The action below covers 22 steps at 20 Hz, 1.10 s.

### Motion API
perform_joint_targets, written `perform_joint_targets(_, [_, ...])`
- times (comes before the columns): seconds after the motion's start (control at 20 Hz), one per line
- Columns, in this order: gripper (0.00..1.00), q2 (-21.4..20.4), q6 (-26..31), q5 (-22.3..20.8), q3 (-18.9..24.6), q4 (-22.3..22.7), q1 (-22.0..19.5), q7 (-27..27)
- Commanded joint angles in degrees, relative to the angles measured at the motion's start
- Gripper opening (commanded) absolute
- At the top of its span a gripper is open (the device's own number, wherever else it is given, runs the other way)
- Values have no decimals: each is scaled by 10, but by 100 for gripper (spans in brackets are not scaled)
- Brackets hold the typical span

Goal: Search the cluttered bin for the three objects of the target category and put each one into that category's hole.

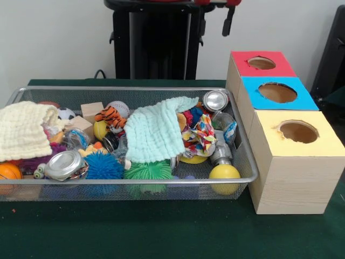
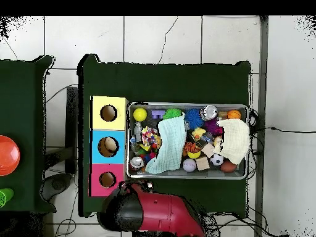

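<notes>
A wire mesh bin [image 1: 252,174] holds a heap of clutter. Two yellow balls [image 1: 224,172] [image 1: 100,129], a baseball [image 1: 119,108], a small soccer ball [image 1: 66,113] and an orange basketball [image 1: 8,171] lie among it. A mint cloth [image 1: 153,132] and a cream cloth [image 1: 24,129] cover part of the heap. To the right stands a wooden box with a red hole [image 1: 261,63], a blue hole [image 1: 277,92] and a yellow hole [image 1: 298,131]. In the overhead view something tan lies in the blue hole [image 2: 108,146]. My gripper [image 1: 229,20] hangs drawn back at the top edge, low by the bin's far side.
Also in the bin are a tiger toy [image 1: 110,117], wooden blocks [image 1: 91,110], metal tins [image 1: 64,164], a blue spiky ball [image 1: 103,166], a green spiky ball [image 1: 148,171] and a patterned cloth toy [image 1: 200,134]. The red arm [image 2: 154,213] sits by the bin's long side.
</notes>
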Motion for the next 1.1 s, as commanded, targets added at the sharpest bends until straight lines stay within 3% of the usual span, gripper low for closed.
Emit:
perform_joint_targets(0.05, [100, 84, -48, -32, 33, -61, -17, 47])
perform_joint_targets(0.55, [100, 178, -124, -62, 31, -105, -29, 42])
perform_joint_targets(0.95, [100, 279, -199, -85, 36, -142, -49, 45])
perform_joint_targets(1.1, [100, 292, -219, -89, 39, -144, -52, 50])
